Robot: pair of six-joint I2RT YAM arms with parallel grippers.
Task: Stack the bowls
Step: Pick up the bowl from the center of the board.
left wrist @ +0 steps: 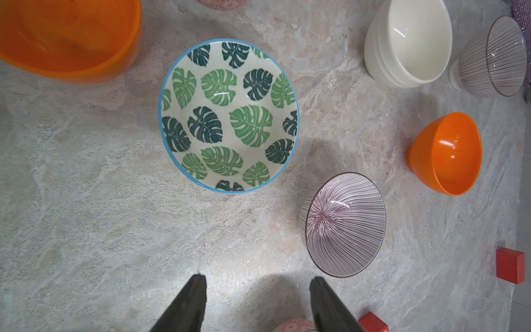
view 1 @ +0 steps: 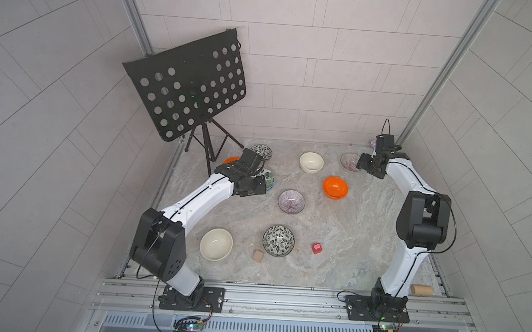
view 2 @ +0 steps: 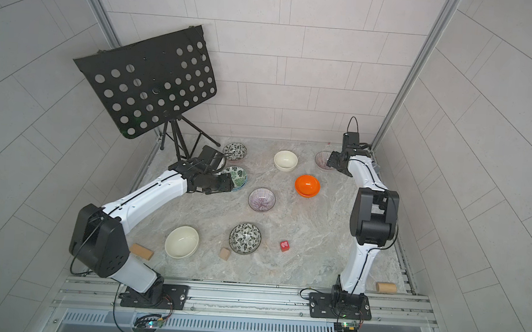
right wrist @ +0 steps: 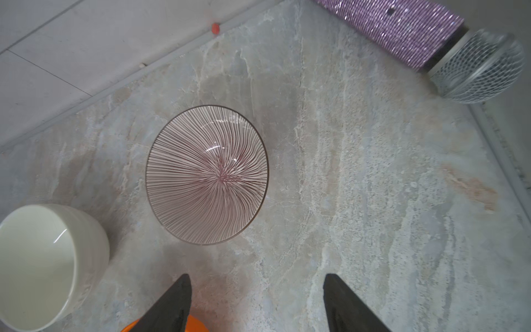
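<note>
Surface: a marbled grey stone-look tabletop is enclosed by pale tiled walls, and the bowls are spread over it.
Near row: a cream-white glazed round bowl and a black-and-white leaf-patterned round bowl are stood apart, with nothing set in either.
Middle: a purple radial-striped bowl and a glossy orange bowl are seen near each other, not touching.
Left side: the left gripper is held with jaws apart and empty near a blue-rimmed green-leaf bowl. Whether a twin is nested under it cannot be told.
Far row: a second black-and-white bowl, a second cream bowl and a half-hidden second orange bowl are stood singly.
Far right: the right gripper is spread and empty near a second purple striped bowl.
Progress: judged early — no certain stack is seen, and at least four pairs are yet to be nested.
</note>
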